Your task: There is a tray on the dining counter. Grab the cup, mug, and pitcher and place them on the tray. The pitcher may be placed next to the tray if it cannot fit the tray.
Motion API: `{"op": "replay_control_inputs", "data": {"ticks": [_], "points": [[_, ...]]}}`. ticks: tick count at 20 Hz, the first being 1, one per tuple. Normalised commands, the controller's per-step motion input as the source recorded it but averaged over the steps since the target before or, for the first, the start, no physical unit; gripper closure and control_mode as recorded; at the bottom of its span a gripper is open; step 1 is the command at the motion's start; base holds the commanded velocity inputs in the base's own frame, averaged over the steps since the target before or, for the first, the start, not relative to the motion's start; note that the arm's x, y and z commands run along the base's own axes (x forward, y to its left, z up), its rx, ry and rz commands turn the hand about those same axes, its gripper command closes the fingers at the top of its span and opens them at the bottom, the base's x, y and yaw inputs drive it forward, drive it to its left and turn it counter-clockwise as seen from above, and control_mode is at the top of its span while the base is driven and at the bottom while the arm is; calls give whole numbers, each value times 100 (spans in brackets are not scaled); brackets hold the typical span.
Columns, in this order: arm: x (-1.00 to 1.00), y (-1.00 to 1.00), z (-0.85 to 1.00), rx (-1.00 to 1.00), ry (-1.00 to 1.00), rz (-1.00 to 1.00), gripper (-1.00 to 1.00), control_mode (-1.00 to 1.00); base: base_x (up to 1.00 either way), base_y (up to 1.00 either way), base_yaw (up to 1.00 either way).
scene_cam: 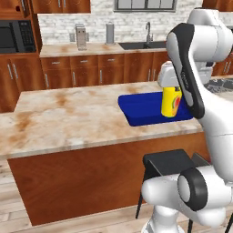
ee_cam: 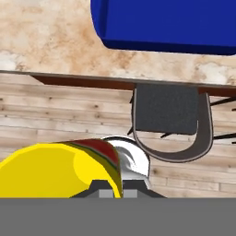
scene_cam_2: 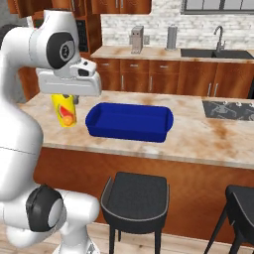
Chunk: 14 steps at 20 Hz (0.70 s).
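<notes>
My gripper (scene_cam_2: 64, 100) is shut on the yellow cup (scene_cam_2: 65, 112), which has a red-orange mark on its side and hangs upright under the hand. In the left base view the cup (scene_cam: 171, 102) stands out against the blue tray (scene_cam: 140, 109). From the right it sits left of the tray (scene_cam_2: 130, 122), over the floor in front of the dining counter (scene_cam_2: 208, 140). The hand view looks down past the cup (ee_cam: 55, 171) at the tray (ee_cam: 161, 23) and the counter's edge. The mug and pitcher are out of view.
A dark stool (scene_cam_2: 136, 197) stands below the counter's front edge, under the tray, with another stool (scene_cam_2: 243, 201) to its right. A cooktop (scene_cam_2: 228, 109) is set into the counter right of the tray. The back counter carries a sink (scene_cam: 145, 44).
</notes>
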Motion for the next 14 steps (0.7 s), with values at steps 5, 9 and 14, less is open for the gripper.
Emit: {"op": "replay_control_inputs", "data": {"ticks": [5,9,14], "points": [[86,0,9,0,0,-2,100,-100,0,0,0],[75,0,-1,0,0,-14,100,-100,0,0,0],[51,5,-7,0,0,-23,100,-100,0,0,0]]}}
